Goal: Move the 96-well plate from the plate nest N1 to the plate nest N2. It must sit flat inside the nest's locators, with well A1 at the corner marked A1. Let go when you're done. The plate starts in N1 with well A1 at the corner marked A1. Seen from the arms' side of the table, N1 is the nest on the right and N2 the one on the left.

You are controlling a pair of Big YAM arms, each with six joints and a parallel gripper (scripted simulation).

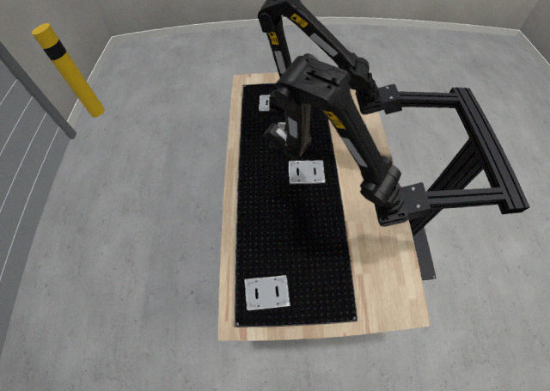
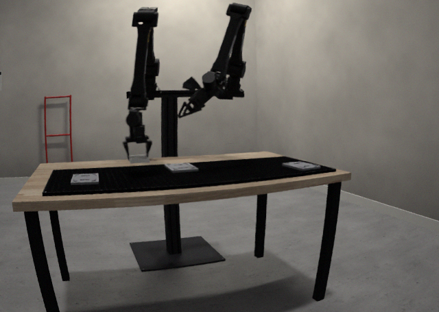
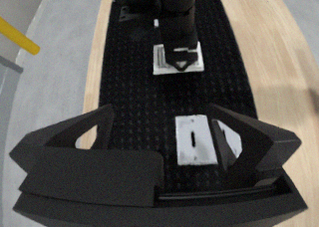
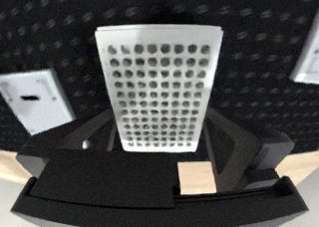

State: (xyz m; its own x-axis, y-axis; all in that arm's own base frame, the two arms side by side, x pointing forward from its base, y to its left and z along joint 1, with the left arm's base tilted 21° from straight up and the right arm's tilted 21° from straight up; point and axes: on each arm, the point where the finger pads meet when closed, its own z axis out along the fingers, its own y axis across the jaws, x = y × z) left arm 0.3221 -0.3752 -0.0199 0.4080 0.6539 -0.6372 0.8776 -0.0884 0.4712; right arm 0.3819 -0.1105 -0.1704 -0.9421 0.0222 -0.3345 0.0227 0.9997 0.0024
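The 96-well plate point(image 2: 138, 158) point(image 3: 159, 64) point(image 4: 159, 90) is grasped by its long sides between the right fingers point(image 2: 138, 155) and is carried above the desk point(image 1: 377, 253) point(image 2: 212, 188), out of nest N1 point(image 1: 263, 106) point(image 2: 85, 180) point(image 4: 310, 68). The left fingers point(image 2: 181, 112) are spread wide with nothing between them. In the right wrist view the plate's long axis runs away from the palm, while the middle nest point(image 1: 306, 171) point(image 2: 180, 167) point(image 3: 185, 137) point(image 4: 45, 108) lies off to one side, its long axis slightly turned from the plate's. By the task's wording, N2 is taken to be the middle nest, though the leftmost one cannot be ruled out by sight, as no label is legible. That leftmost nest is well apart from the plate and nearer to the left arm's base; the middle nest lies between. The right arm may therefore be brought over the middle nest, with the long axes matched before any lowering. The A1 corner cannot be read, so the plate's heading should be preserved. Clearance between the two arms, closely overlapped in the top view, would need watching.
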